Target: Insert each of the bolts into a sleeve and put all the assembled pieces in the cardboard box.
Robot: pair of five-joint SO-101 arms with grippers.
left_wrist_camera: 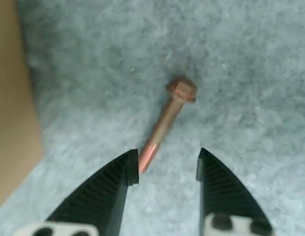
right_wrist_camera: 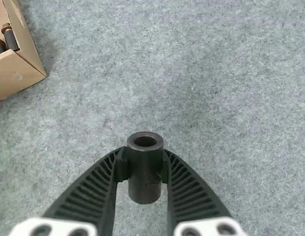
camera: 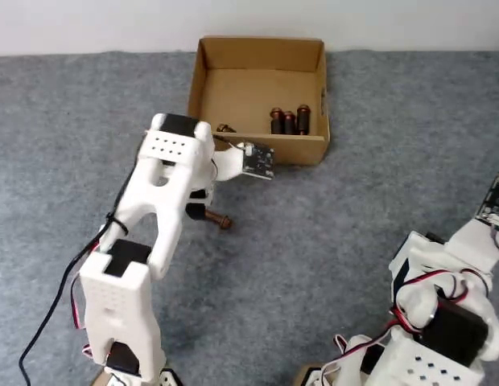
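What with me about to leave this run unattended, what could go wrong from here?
1. The open left gripper hangs off-centre over the copper hex-head bolt lying on the grey felt mat. The bolt's tip sits by one finger, so closing might nudge or roll it instead of pinching it.
2. The right gripper holds the dark cylindrical metal sleeve at its fingertips; pressing a bolt in might tilt it.

bright, even overhead light; soft shadow beside cardboard box [right_wrist_camera: 17, 73]; shadows faint elsewhere.
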